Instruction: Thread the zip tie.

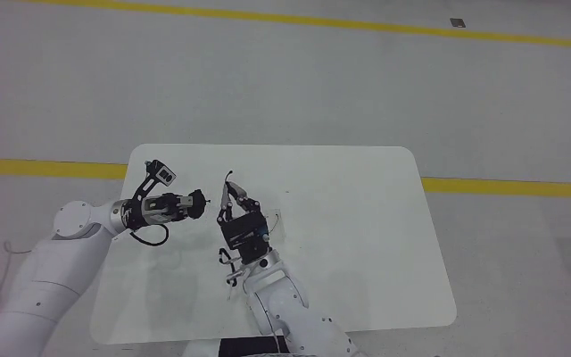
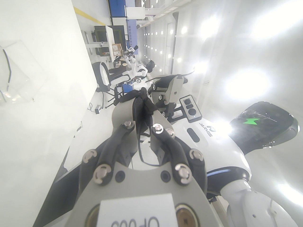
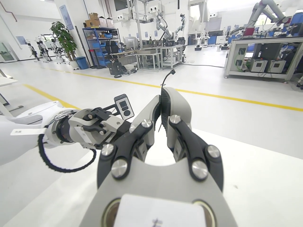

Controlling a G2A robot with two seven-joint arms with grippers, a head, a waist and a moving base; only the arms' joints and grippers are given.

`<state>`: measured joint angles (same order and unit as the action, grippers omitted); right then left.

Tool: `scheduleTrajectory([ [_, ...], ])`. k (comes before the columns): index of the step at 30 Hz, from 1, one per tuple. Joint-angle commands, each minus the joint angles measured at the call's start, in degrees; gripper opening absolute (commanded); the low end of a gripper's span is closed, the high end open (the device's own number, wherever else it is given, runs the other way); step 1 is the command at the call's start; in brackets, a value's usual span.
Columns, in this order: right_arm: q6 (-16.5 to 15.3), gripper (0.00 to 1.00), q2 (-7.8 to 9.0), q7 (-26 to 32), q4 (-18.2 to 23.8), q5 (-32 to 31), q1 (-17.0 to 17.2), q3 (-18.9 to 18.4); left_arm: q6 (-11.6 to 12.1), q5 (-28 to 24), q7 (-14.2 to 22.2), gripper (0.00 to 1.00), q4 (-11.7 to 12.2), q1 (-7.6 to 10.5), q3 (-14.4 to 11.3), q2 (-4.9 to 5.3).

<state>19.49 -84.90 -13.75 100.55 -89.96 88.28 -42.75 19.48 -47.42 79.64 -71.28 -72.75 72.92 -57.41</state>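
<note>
The right gripper point(image 3: 161, 98), pinched fully shut above the table point(image 1: 357, 232), clamps the light, springy, slippery zip tie point(image 3: 172, 72) mid-strap; for threading, grip the strap near its tail tip.

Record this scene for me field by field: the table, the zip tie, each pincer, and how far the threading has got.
Table: white, rounded corners
Clear tray: on the table, a thin black strip inside
Zip tie: black, clamped along its strip, head end sticking up free
Right pincer: shut on the zip tie, above the table
Left pincer: shut, beside the right pincer but apart from it; what it grips, if anything, cannot be told
Threading: not yet done
</note>
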Motion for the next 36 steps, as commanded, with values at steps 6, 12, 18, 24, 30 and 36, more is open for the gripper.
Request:
scheduleTrajectory([
  [6,-0.01,0.00,1.47,-1.89,1.38,0.01,1.94,-2.33,0.00,0.00,0.00,0.00,0.00,0.00,0.00,0.00],
  [12,-0.01,0.00,2.24,-2.26,1.89,0.01,2.60,-3.41,0.00,0.00,0.00,0.00,0.00,0.00,0.00,0.00],
  [18,-0.01,0.00,2.59,-2.61,2.75,0.01,3.19,-3.96,0.00,0.00,0.00,0.00,0.00,0.00,0.00,0.00],
  [24,-0.01,0.00,2.59,-2.61,2.75,0.01,3.19,-3.96,0.00,3.30,-3.93,0.00,-2.41,-0.40,-2.41,-0.34],
  [30,-0.01,0.00,2.59,-2.61,2.75,0.01,3.19,-3.96,0.00,7.06,-8.60,0.00,-4.21,-0.11,-4.83,-1.30],
  [36,-0.01,0.00,2.59,-2.61,2.75,0.01,3.19,-3.96,0.00,9.43,-12.40,0.00,-4.44,0.58,-6.05,-2.79],
])
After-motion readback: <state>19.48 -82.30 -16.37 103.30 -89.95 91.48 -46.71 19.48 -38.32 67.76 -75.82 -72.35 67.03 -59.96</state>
